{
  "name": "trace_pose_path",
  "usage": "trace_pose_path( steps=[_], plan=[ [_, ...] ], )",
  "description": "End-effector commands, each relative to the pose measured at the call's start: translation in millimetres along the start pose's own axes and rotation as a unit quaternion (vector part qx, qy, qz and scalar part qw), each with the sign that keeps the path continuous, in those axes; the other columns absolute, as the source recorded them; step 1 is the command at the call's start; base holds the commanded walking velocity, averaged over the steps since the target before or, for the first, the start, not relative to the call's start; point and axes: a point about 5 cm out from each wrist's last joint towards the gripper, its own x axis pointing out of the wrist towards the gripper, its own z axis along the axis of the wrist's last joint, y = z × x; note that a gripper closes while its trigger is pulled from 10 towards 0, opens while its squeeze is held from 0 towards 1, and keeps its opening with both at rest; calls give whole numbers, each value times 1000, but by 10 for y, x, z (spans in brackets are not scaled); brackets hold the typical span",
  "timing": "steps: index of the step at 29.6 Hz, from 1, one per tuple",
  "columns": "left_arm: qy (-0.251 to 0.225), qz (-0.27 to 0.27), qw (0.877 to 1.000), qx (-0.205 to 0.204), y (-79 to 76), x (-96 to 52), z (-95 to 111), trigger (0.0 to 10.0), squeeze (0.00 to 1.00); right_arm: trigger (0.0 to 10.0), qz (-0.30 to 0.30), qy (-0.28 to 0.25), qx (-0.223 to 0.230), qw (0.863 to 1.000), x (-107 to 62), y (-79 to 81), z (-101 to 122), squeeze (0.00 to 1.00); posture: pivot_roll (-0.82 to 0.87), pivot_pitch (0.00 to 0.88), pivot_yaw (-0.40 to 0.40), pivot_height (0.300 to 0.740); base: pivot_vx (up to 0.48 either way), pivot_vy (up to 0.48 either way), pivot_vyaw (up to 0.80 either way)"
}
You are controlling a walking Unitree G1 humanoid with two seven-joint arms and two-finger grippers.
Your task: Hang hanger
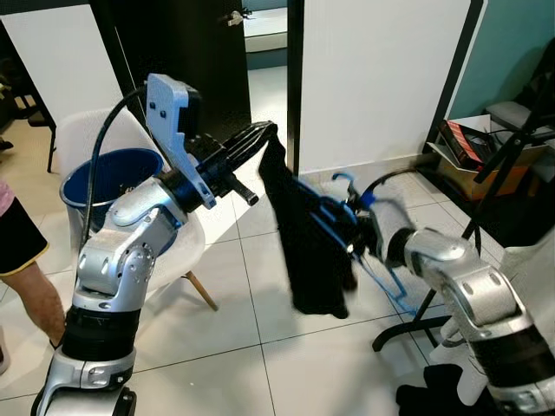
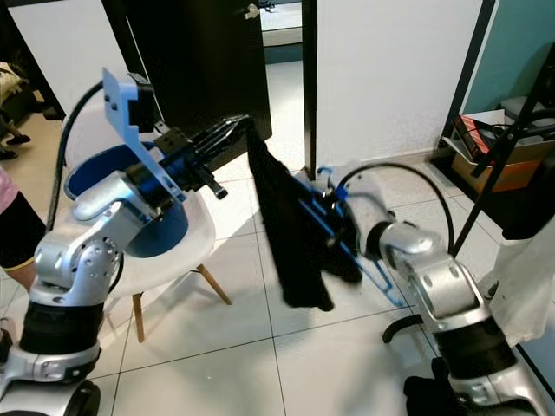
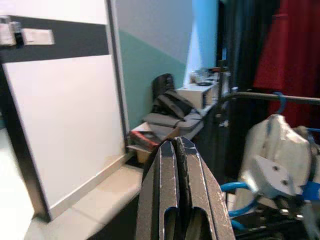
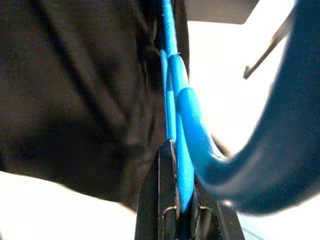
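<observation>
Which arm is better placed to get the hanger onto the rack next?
Probably the right. The right gripper is shut on the blue hanger and is nearer the rack. The left gripper only pinches the black garment.

You are facing a pale tiled floor (image 1: 260, 347) under even indoor light. A white moulded chair with wooden legs (image 2: 186, 251) stands on your left, backed by a dark door (image 1: 195, 52). A white wall panel (image 1: 381, 78) lies ahead, with a teal wall (image 1: 512, 52) to its right.
</observation>
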Motion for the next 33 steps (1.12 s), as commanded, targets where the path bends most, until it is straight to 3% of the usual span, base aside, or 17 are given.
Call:
trace_pose_path(
  steps=[1, 3, 4, 5, 8, 10, 11, 12, 13, 18, 22, 25, 28, 29, 31, 32, 33],
  plan=[
    [9, 16, 1000, 5, 25, -25, -33, 10000, 0, 10000, -40, 62, 8, 997, -25, -131, -171, 0, -102, 0, 41, 740, 0, 0, 0],
    [9, 16, 1000, 5, 25, -25, -33, 10000, 0, 10000, -40, 62, 8, 997, -25, -131, -171, 0, -102, 0, 41, 740, 0, 0, 0],
    [13, 13, 1000, -1, -1, -25, -58, 10000, 0, 10000, -81, 77, 30, 993, -42, -248, -214, 0, -105, 0, 41, 740, 0, 0, 0],
    [13, 13, 1000, -1, -1, -25, -58, 10000, 0, 10000, -81, 77, 30, 993, -42, -248, -214, 0, -105, 0, 41, 740, 0, 0, 0],
    [12, -17, 1000, -15, -105, -14, -77, 10000, 0, 10000, -152, 54, 107, 981, -31, -411, -161, 0, -103, 0, 40, 740, 0, 0, 0],
    [12, -17, 1000, -15, -105, -14, -77, 10000, 0, 10000, -152, 54, 107, 981, -31, -411, -161, 0, -103, 0, 40, 740, 0, 0, 0],
    [8, -46, 999, -24, -187, -17, -69, 10000, 0, 10000, -163, 29, 144, 976, -16, -434, -107, 0, -102, 0, 40, 740, 0, 0, 0],
    [8, -46, 999, -24, -187, -17, -69, 10000, 0, 10000, -163, 29, 144, 976, -16, -434, -107, 0, -102, 0, 40, 740, 0, 0, 0],
    [4, -78, 996, -35, -276, -32, -62, 10000, 0, 10000, -139, -1, 176, 975, 17, -371, -25, 0, -99, 0, 40, 740, 0, 0, 0],
    [6, -119, 992, -42, -385, -71, -71, 10000, 0, 10000, -106, -18, 198, 974, 43, -277, 26, 0, -98, 0, 38, 740, 0, 0, 0],
    [15, -131, 990, -41, -416, -101, -98, 10000, 0, 10000, -132, -28, 218, 967, 30, -347, 29, 0, -96, 0, 38, 740, 0, 0, 0],
    [31, -161, 985, -52, -516, -131, -160, 10000, 0, 10000, -192, -116, 255, 941, -35, -524, 236, 0, -95, 0, 42, 740, 0, 0, 0],
    [33, -181, 981, -59, -586, -140, -177, 10000, 0, 10000, -196, -158, 267, 930, -65, -557, 340, 0, -96, 0, 42, 740, 0, 0, 0],
    [36, -207, 975, -72, -681, -154, -195, 10000, 0, 10000, -182, -206, 279, 920, -93, -552, 467, 0, -99, 0, 45, 740, 0, 0, 0],
    [36, -207, 975, -72, -681, -154, -195, 10000, 0, 10000, -182, -206, 279, 920, -93, -552, 467, 0, -99, 0, 45, 740, 0, 0, 0],
    [39, -236, 967, -84, -784, -170, -218, 10000, 0, 10000, -161, -251, 286, 911, -124, -528, 596, 0, -99, 0, 45, 740, 0, 0, 0],
    [39, -236, 967, -84, -784, -170, -218, 10000, 0, 10000, -161, -251, 286, 911, -124, -528, 596, 0, -99, 0, 45, 740, 0, 0, 0]
  ],
)
